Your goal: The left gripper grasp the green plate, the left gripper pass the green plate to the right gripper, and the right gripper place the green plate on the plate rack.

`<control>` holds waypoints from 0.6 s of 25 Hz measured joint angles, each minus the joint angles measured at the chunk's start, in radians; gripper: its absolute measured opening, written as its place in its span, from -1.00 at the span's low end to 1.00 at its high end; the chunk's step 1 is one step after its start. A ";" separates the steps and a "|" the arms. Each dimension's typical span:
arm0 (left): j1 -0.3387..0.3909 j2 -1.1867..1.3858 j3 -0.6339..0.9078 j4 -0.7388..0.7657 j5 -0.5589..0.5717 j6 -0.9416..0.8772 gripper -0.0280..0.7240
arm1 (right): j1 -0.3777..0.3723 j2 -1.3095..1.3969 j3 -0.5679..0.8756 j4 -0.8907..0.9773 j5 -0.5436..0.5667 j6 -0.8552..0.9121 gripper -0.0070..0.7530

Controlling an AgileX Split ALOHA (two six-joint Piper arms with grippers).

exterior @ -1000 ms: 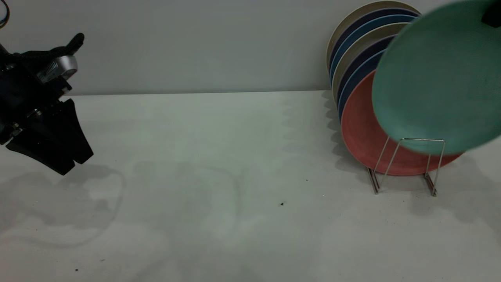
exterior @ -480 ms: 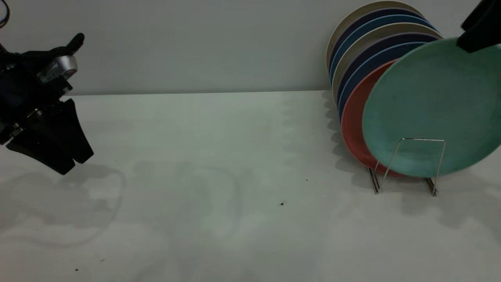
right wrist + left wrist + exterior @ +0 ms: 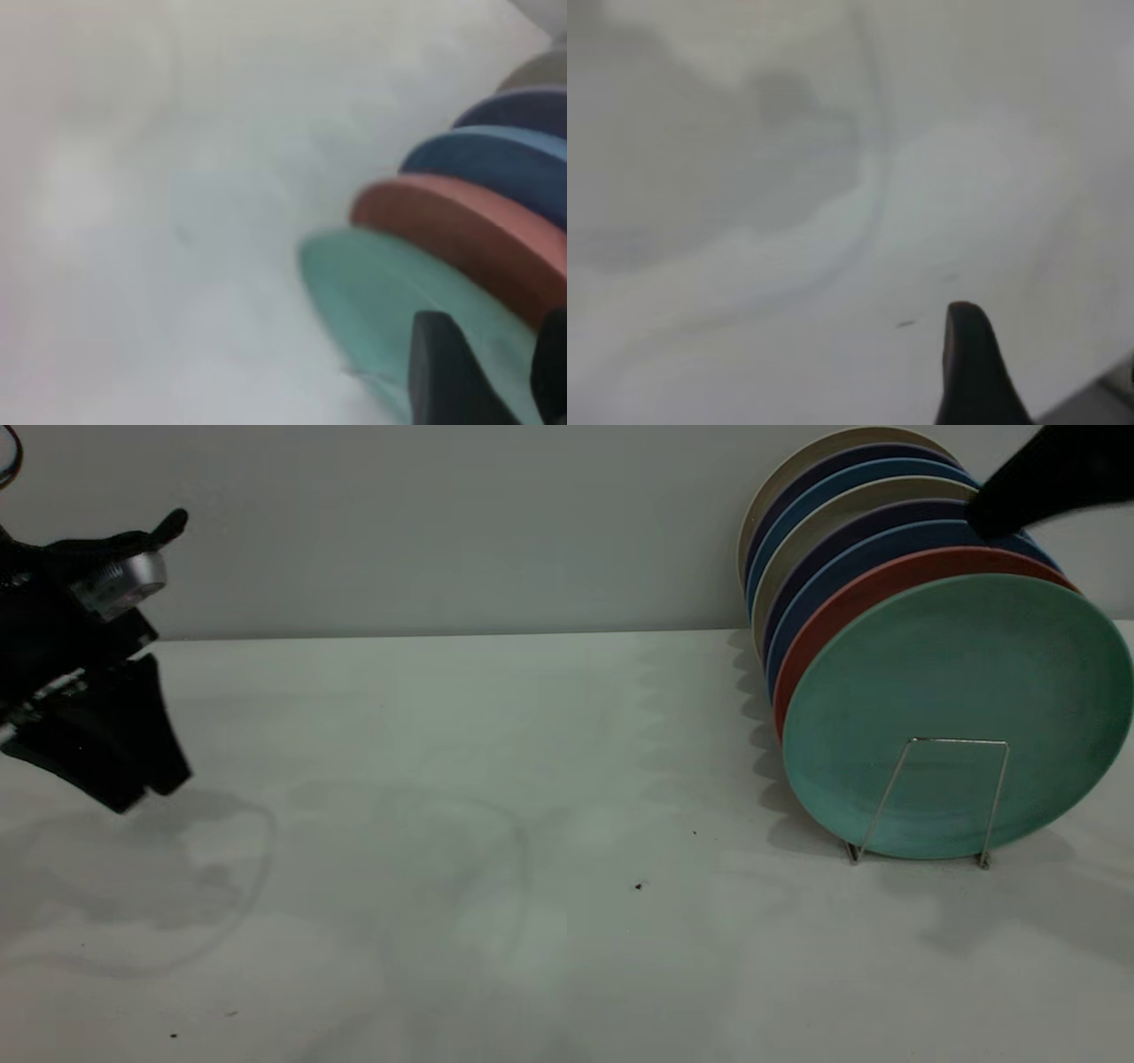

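Note:
The green plate (image 3: 957,708) stands upright in the front slot of the plate rack (image 3: 939,797) and leans back on a salmon-pink plate (image 3: 886,580). Only a black piece of my right gripper (image 3: 992,509) shows at the top right, above the plates' rims and apart from the green plate. In the right wrist view my right gripper (image 3: 518,381) is open above the green plate's rim (image 3: 372,292), with nothing between its fingers. My left gripper (image 3: 146,793) hangs empty at the far left above the table. Only one of its fingers (image 3: 970,372) shows in the left wrist view.
Several more plates, blue (image 3: 842,567), dark purple and beige (image 3: 797,478), stand in the rack behind the salmon one. The white table (image 3: 532,779) runs back to a grey wall. A small dark speck (image 3: 638,886) lies mid-table.
The green plate came down from the air into the rack's front slot and now stands alone. The right gripper let go of it. The left gripper shifted slightly left.

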 joint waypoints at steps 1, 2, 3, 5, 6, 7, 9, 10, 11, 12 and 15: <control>0.000 -0.010 -0.022 0.055 0.001 -0.039 0.28 | 0.000 -0.014 0.000 -0.006 0.006 0.128 -0.31; -0.002 -0.022 -0.042 0.128 0.002 -0.080 0.28 | -0.004 -0.027 -0.003 -0.026 0.020 0.279 -0.31; -0.006 -0.042 -0.066 0.204 0.005 -0.135 0.28 | -0.011 -0.036 -0.012 -0.072 0.041 0.415 -0.31; -0.016 -0.095 -0.103 0.333 0.020 -0.240 0.28 | -0.028 -0.046 -0.041 -0.212 0.121 0.607 -0.31; -0.024 -0.120 -0.111 0.387 0.030 -0.291 0.28 | -0.035 -0.046 -0.062 -0.276 0.173 0.684 -0.31; -0.033 -0.152 -0.116 0.429 0.041 -0.337 0.28 | -0.041 -0.046 -0.083 -0.347 0.219 0.747 -0.31; -0.052 -0.210 -0.117 0.470 0.074 -0.403 0.28 | -0.050 -0.047 -0.123 -0.462 0.333 0.842 -0.31; -0.063 -0.241 -0.117 0.480 0.100 -0.425 0.28 | -0.052 -0.050 -0.141 -0.515 0.381 0.883 -0.31; -0.073 -0.273 -0.117 0.484 0.126 -0.442 0.28 | -0.054 -0.058 -0.152 -0.559 0.434 0.918 -0.31; -0.086 -0.306 -0.115 0.485 0.136 -0.449 0.28 | -0.054 -0.070 -0.158 -0.599 0.479 0.945 -0.31; -0.116 -0.416 -0.086 0.456 0.135 -0.457 0.28 | -0.054 -0.126 -0.159 -0.707 0.527 1.036 -0.31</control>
